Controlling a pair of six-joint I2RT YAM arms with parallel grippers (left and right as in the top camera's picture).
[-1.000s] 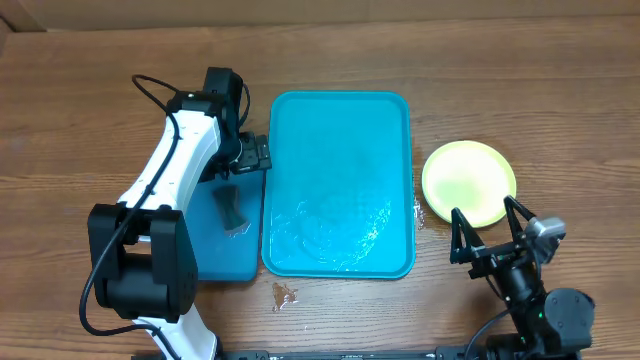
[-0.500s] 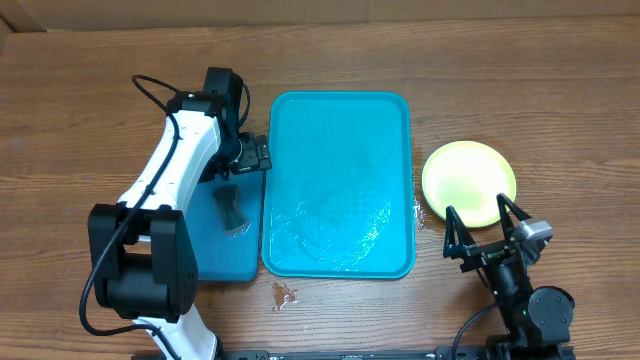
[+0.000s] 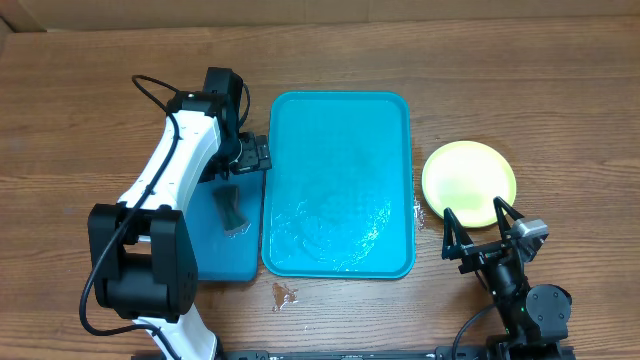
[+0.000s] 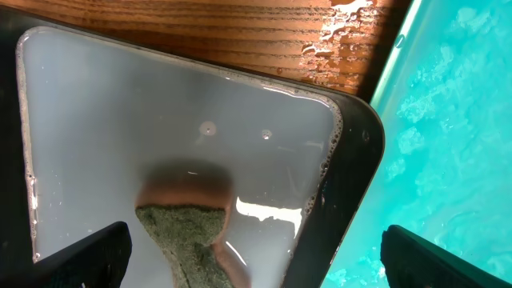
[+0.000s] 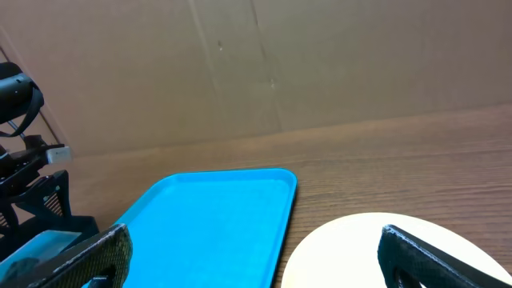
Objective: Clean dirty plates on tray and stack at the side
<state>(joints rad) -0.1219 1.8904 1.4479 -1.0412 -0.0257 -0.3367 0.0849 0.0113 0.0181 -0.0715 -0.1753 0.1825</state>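
The large rectangular teal-blue plastic tray (image 3: 340,120) lies bare and wet. The round yellow-green plastic plates (image 3: 469,182) sit just right of it. Only the top one shows, so I cannot tell how many lie beneath. The right tool (image 3: 478,232) hangs spread wide and empty at the stack's near edge; a careless swing could catch a rim and shove the plates across the wooden surface (image 3: 560,100). The left tool (image 4: 256,258), also spread and empty, hovers left of the tray over the small dark-rimmed tray (image 4: 356,192) of water holding a grey-green sponge (image 4: 188,228). Dipping there could slop water, and droplets (image 3: 283,295) already near the tray would make plates slippery.
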